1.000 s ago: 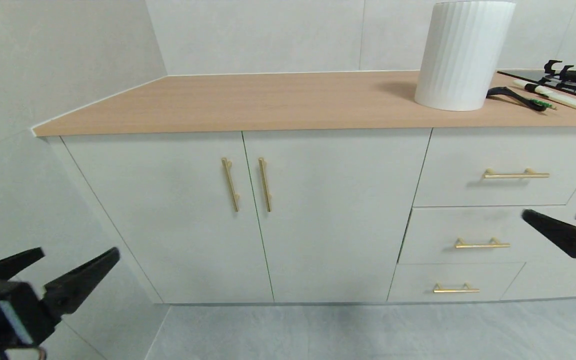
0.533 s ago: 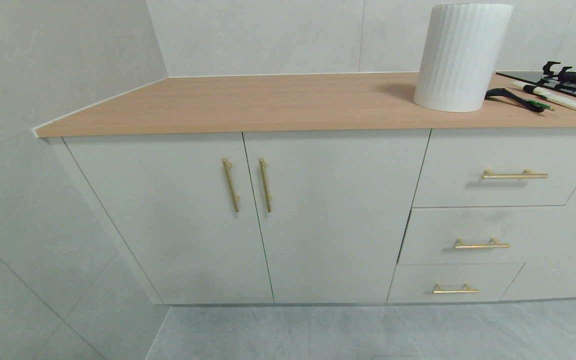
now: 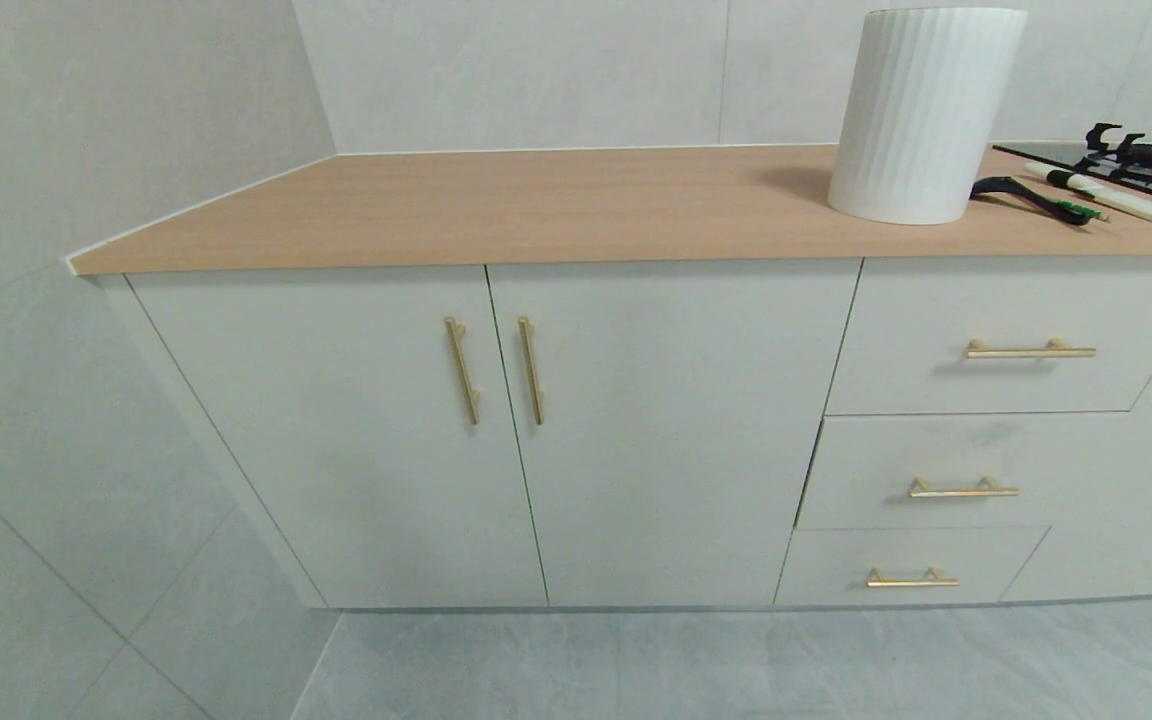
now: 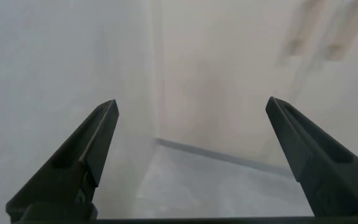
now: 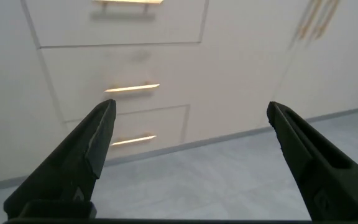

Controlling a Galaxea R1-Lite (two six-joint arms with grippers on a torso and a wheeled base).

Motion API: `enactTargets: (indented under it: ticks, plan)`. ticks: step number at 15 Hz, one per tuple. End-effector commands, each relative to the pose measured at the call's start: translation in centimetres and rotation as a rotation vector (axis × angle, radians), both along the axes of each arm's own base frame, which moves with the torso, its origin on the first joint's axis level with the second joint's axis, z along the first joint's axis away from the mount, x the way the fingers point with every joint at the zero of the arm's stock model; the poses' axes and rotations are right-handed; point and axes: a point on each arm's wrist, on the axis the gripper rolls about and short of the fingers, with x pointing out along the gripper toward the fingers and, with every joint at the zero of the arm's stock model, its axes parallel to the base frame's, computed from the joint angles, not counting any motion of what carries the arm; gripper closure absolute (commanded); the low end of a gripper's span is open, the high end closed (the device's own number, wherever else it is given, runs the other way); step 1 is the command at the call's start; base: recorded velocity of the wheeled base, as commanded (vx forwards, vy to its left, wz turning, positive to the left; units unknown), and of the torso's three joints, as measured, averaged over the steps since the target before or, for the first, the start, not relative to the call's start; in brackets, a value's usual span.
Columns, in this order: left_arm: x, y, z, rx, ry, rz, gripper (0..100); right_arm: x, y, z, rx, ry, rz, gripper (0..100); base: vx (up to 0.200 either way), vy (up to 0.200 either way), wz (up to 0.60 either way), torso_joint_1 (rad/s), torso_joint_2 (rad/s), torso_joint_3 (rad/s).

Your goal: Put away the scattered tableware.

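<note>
Head view: black utensil (image 3: 1022,188) beside white canister (image 3: 921,115).

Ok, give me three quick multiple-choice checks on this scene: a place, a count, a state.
1. The white ribbed container stands: A on the floor; B on the countertop; C on a shelf.
2. Gold drawer handles in the head view: A one; B three; C five.
3. The two cabinet doors are: A shut; B both open; C one open.
Answers: B, its base rests on the wood top; B, one per stacked drawer; A, both lie flush.
</note>
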Motion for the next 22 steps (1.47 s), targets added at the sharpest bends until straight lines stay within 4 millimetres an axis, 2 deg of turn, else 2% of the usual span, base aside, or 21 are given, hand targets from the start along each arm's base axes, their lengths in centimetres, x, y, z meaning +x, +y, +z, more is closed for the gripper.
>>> enactTargets:
  ticks: [1, 4, 5, 7, 17, 22]
  plan:
    - [0.24, -0.07, -1.68, 0.057, 0.030, -0.036, 0, 0.10, 0.10, -0.68, 0.045, -0.003, 0.052, 0, 0.000, 0.000, 0.00, 0.000, 0.00, 0.000]
    - [0.33, -0.59, -1.74, 0.082, 0.032, -0.273, 0, 0.17, 0.37, -0.72, 0.062, -0.002, 0.176, 0, 0.000, 0.000, 0.00, 0.000, 0.00, 0.000]
    - [0.34, -0.66, -2.15, 0.083, 0.071, -0.306, 0, 0.19, 0.51, -0.72, 0.064, -0.001, 0.240, 0, 0.000, 0.000, 0.00, 0.000, 0.00, 0.000]
    - [0.34, -0.65, -2.15, 0.061, 0.068, -0.308, 0, 0.20, 0.69, -1.39, 0.079, 0.078, 0.331, 0, 0.000, 0.000, 0.00, 0.000, 0.00, 0.000]
    - [0.34, -0.65, -2.12, 0.023, 0.058, -0.310, 0, 0.19, 0.70, -1.23, 0.077, 0.051, 0.336, 0, 0.000, 0.000, 0.00, 0.000, 0.00, 0.000]
    - [0.34, -0.65, -2.12, 0.022, 0.058, -0.310, 0, 0.19, 0.70, -1.23, 0.077, 0.051, 0.336, 0, 0.000, -0.200, 0.00, 0.002, 0.00, 0.005]
